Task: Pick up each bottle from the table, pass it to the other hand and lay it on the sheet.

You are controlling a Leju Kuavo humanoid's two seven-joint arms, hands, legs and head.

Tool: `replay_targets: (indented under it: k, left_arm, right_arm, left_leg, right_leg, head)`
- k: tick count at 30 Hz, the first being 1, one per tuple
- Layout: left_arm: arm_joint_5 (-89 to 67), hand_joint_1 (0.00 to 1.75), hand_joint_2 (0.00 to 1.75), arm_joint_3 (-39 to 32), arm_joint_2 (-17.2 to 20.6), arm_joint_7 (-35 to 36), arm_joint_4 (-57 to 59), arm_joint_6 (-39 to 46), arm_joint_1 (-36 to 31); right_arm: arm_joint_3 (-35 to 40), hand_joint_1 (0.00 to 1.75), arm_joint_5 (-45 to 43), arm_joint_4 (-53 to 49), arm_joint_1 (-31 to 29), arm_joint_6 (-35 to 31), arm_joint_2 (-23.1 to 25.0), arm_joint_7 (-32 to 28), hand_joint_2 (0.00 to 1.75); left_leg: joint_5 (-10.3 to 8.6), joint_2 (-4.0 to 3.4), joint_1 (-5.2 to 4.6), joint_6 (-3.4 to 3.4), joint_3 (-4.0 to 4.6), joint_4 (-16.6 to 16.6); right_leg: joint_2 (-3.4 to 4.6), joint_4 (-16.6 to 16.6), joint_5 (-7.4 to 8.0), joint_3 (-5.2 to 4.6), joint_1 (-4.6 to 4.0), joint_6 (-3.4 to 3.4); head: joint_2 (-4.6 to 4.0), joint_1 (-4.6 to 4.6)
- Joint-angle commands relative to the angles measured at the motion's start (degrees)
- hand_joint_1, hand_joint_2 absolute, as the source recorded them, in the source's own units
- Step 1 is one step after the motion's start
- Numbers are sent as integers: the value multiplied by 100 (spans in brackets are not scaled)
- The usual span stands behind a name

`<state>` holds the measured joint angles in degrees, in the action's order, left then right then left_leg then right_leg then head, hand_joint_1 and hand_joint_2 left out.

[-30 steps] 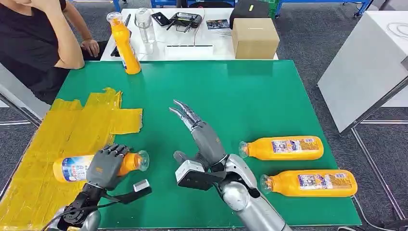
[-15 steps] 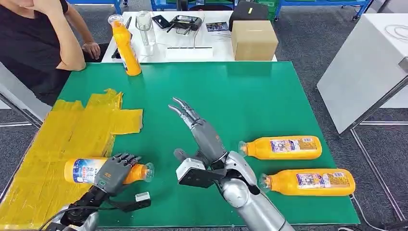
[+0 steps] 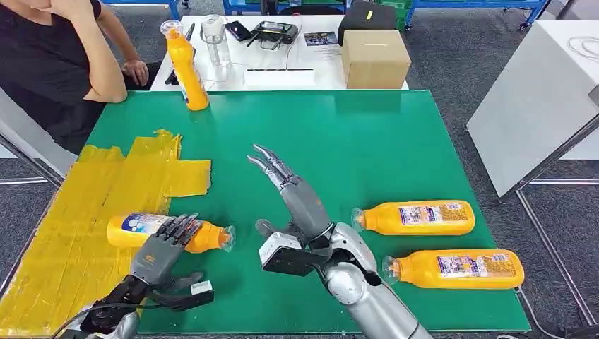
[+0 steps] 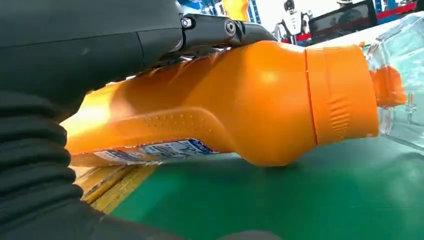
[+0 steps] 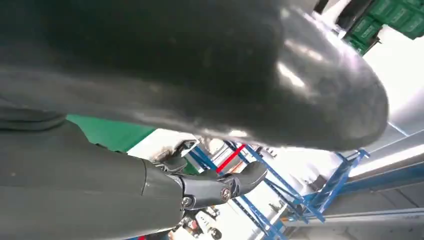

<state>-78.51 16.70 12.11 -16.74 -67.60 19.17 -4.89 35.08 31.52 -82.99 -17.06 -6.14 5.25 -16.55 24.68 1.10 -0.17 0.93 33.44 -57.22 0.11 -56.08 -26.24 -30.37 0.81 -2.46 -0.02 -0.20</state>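
Orange bottle lies on its side, label end on the yellow sheet, cap end out over the green mat. A second ago it sat nearer the table's front edge under the left hand; since then it has shifted further in and toward the middle. Fingers that were wrapped over it now lie straighter across its top, loosened, thumb off to the near side. Reads as the release at the end of one lay-down, though the bottle is only partly on the sheet.

Right hand is empty, fingers spread and raised over the mat, unchanged. Two more bottles lie near it on the mat, untouched; one stands at the far edge. A person sits at the far left corner.

Left wrist view shows what the head view cannot: the bottle's body rests on the mat right at the sheet's border, one dark finger still on top.
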Motion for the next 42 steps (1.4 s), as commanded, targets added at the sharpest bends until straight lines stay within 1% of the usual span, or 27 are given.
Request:
replay_targets:
  k: [1,2,4,5,6,7,8,10,11,14,16,20,21,22,23,25,31,32,33,34,35,36,37,38,39,40,42]
  left_arm:
    - [-219,0,0,-66,-208,199,-97,361,144]
    - [-386,0,0,-310,-481,441,-244,812,182]
    - [-385,0,0,-574,-816,471,-789,1521,311]
    - [402,0,0,-690,-1036,138,-1310,1961,397]
    - [645,0,0,-865,-1133,-15,-1712,1961,458]
    - [1267,0,0,-953,-1227,-319,-2122,1791,486]
    - [1455,0,0,-1078,-1265,-400,-2394,1624,499]
    - [2455,0,0,-1420,-1530,-940,-2841,1447,442]
    - [2741,0,0,-1531,-1591,-1062,-2960,1328,415]
    - [4289,0,0,-1867,-1872,-1766,-3668,1065,349]
    - [4611,0,0,-1967,-1927,-1834,-4029,858,394]
    - [5267,0,0,-2003,-1987,-1798,-4187,323,404]
    - [5593,0,0,-1949,-1961,-1649,-4142,-43,398]
    - [5754,0,0,-1960,-1957,-1539,-4065,-261,365]
    - [6126,0,0,-1949,-1968,-1292,-3966,-702,354]
    - [6129,0,0,-1910,-2067,-1283,-3857,-688,370]
    - [6125,0,0,-1905,-2070,-1282,-3860,-678,378]
    - [6140,0,0,-1872,-2059,-1208,-3870,-743,404]
    - [6323,0,0,-1759,-2019,-960,-3844,-1056,483]
    - [6397,0,0,-1686,-2006,-939,-3829,-1196,555]
    - [6534,0,0,-1622,-1982,-888,-3813,-1347,648]
    - [6509,0,0,-1589,-1997,-892,-3825,-1328,746]
    - [6271,0,0,-1463,-1981,-972,-3912,-1252,915]
    - [6161,0,0,-1401,-1993,-972,-3984,-1205,1035]
    - [6144,0,0,-1368,-1999,-974,-4022,-1189,1088]
    - [6140,0,0,-1361,-2000,-974,-4036,-1184,1102]
    - [6143,0,0,-1370,-1994,-974,-4050,-1175,1084]
  right_arm:
    - [78,0,-18,269,-128,26,-159,-16,0]
    - [74,0,7,210,-72,4,-166,-20,0]
    - [96,0,35,138,11,-13,-191,-14,0]
    - [114,0,73,99,76,-41,-195,4,0]
    - [137,0,108,90,104,-60,-191,10,0]
    - [143,0,134,83,133,-83,-177,21,0]
    - [153,0,148,82,142,-94,-171,25,0]
    - [147,0,188,79,170,-126,-135,45,0]
    - [149,0,224,79,180,-139,-128,58,0]
    - [128,0,350,67,249,-203,-93,117,0]
    - [102,0,387,33,305,-244,-116,143,0]
    - [-13,0,464,-65,460,-331,-154,171,0]
    - [-51,0,505,-114,524,-364,-176,182,0]
    - [-102,0,540,-180,607,-397,-211,202,0]
    - [-179,0,704,-292,721,-501,-263,233,0]
    - [-247,0,795,-429,863,-555,-381,249,0]
    - [-256,0,807,-499,884,-559,-370,248,0]
    - [-303,0,838,-527,921,-559,-362,271,0]
    - [-381,0,971,-707,1062,-617,-485,328,0]
    - [-470,0,980,-935,1216,-653,-594,315,0]
    - [-546,0,984,-1196,1384,-679,-737,235,0]
    - [-646,0,1005,-1465,1582,-690,-858,203,175]
    - [-741,0,1103,-1838,1885,-634,-1060,157,175]
    - [-821,0,1210,-2081,2127,-607,-1198,156,175]
    - [-867,0,1224,-2176,2245,-608,-1241,134,175]
    - [-878,0,1227,-2201,2278,-607,-1251,126,175]
    - [-872,0,1239,-2180,2261,-593,-1212,121,175]
  left_leg:
    - [1,-10,6,-4,-7,3]
    - [2,-17,12,-6,-9,6]
    - [2,-13,12,-4,-5,3]
    - [2,0,10,-2,-1,0]
    - [6,1,16,-1,2,-4]
    - [9,-4,21,-2,0,-5]
    - [5,1,12,0,21,-13]
    - [13,0,18,-1,25,-21]
    - [9,-2,15,-1,31,-18]
    - [3,-10,7,-2,34,-11]
    - [13,-20,20,-9,27,-19]
    - [9,-18,14,-4,25,-9]
    - [6,-13,12,-3,27,-7]
    - [17,-26,26,-8,10,-8]
    - [6,-10,13,-3,22,-4]
    - [4,-4,12,-2,19,-1]
    - [6,-13,8,-2,25,-3]
    - [4,-14,7,-3,28,-3]
    - [8,-19,11,-5,20,-2]
    - [2,-9,1,-2,28,0]
    - [6,-7,8,-5,18,1]
    - [9,2,13,-5,11,5]
    - [12,-1,15,-7,4,6]
    - [3,13,1,1,27,2]
    - [11,16,5,0,16,2]
    - [7,7,2,2,29,0]
    - [17,0,2,3,27,-5]
  right_leg:
    - [3,9,3,7,-7,5]
    - [7,16,7,11,-14,8]
    - [1,15,4,6,-13,6]
    - [-10,12,0,4,-10,3]
    - [-14,16,-1,6,-16,3]
    - [-12,21,0,9,-22,5]
    - [-12,3,-2,-14,-12,1]
    - [-15,3,-6,-14,-18,3]
    - [-8,3,-2,-21,-15,2]
    - [-1,2,2,-32,-7,2]
    - [1,5,-2,-22,-22,10]
    - [3,8,0,-26,-14,4]
    - [0,9,1,-27,-12,2]
    - [5,21,-1,-6,-27,9]
    - [-4,13,0,-21,-13,3]
    - [-10,16,0,-18,-12,3]
    - [-2,13,0,-24,-8,3]
    - [-2,12,1,-28,-7,3]
    - [0,16,0,-20,-11,6]
    - [-6,11,0,-30,-2,2]
    - [-11,20,-2,-15,-10,5]
    - [-21,29,-4,-3,-15,6]
    - [-21,34,-6,6,-17,8]
    - [-25,19,-5,-22,-1,-1]
    - [-30,26,-11,-7,-6,0]
    - [-20,18,-6,-28,-2,-2]
    - [-15,17,-9,-24,-3,-1]
  head:
    - [0,-2]
    - [0,-2]
    - [0,-2]
    - [0,-2]
    - [0,-2]
    - [0,-2]
    - [0,0]
    - [0,0]
    - [0,0]
    - [0,-2]
    - [0,-2]
    - [0,-2]
    - [0,-2]
    - [0,-2]
    - [0,0]
    - [0,-4]
    - [0,0]
    - [0,-2]
    - [0,-2]
    - [0,-2]
    - [0,-2]
    - [0,-2]
    - [0,-4]
    - [0,-2]
    - [0,-2]
    - [0,-4]
    - [0,0]
